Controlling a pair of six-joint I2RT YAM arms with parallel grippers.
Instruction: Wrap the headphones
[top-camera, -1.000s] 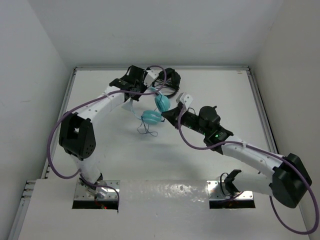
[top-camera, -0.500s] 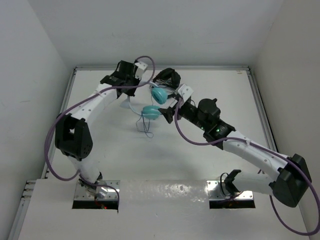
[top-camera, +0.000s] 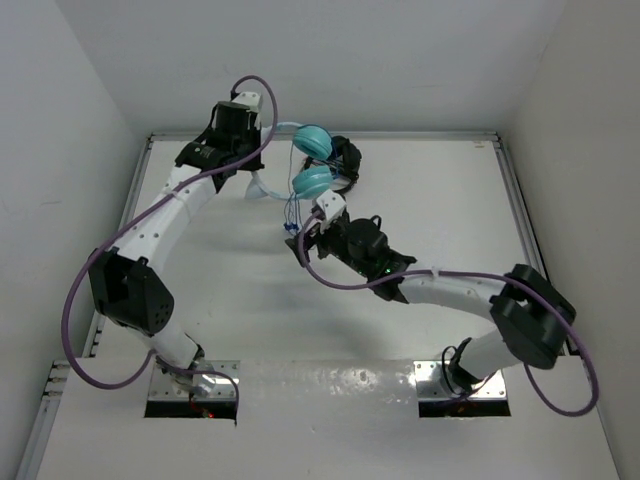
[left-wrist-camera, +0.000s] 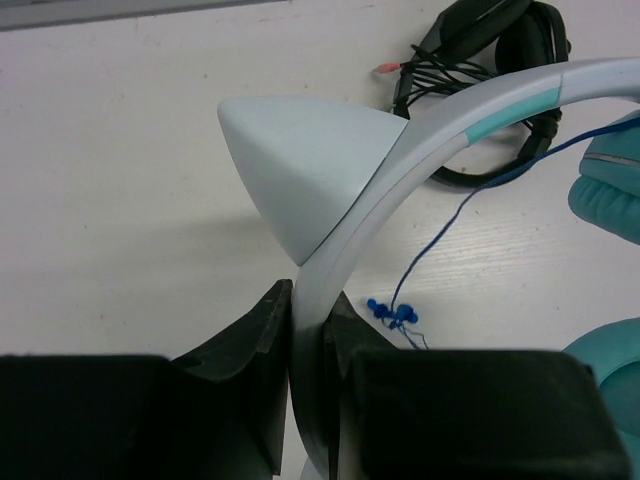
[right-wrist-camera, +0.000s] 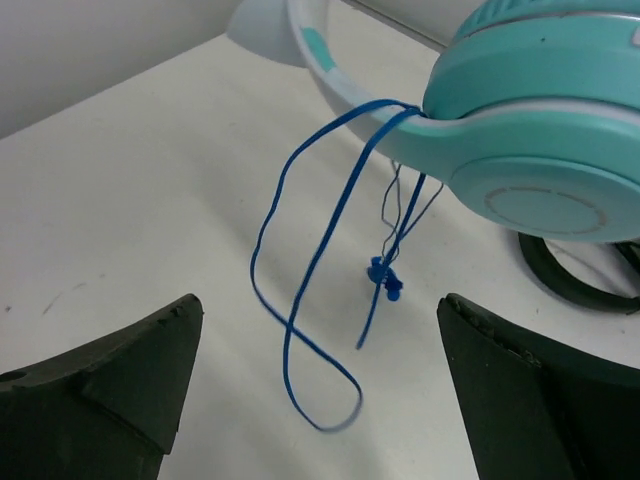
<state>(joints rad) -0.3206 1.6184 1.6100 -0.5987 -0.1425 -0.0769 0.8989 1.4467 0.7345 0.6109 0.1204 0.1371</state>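
The teal headphones hang off the table, one cup (top-camera: 312, 140) above the other cup (top-camera: 312, 181). My left gripper (left-wrist-camera: 305, 300) is shut on the pale headband (left-wrist-camera: 430, 130), just below its pointed ear piece (left-wrist-camera: 300, 170); in the top view this gripper (top-camera: 252, 150) sits at the back left. The thin blue cable (right-wrist-camera: 300, 330) dangles in a loose loop from the lower cup (right-wrist-camera: 530, 130). My right gripper (right-wrist-camera: 318, 305) is open, its fingers wide on either side of the loop and touching nothing. From above it (top-camera: 305, 235) lies just below the cups.
Black headphones (top-camera: 345, 160) with a coiled black cable lie on the table behind the teal pair and show in the left wrist view (left-wrist-camera: 490, 40). The white back wall is close behind them. Raised rails edge the table (top-camera: 500, 200) left and right.
My left arm has lifted the headphones up and toward the back. My right gripper has gone from shut to open and swung left under the cups, and the cable now hangs free.
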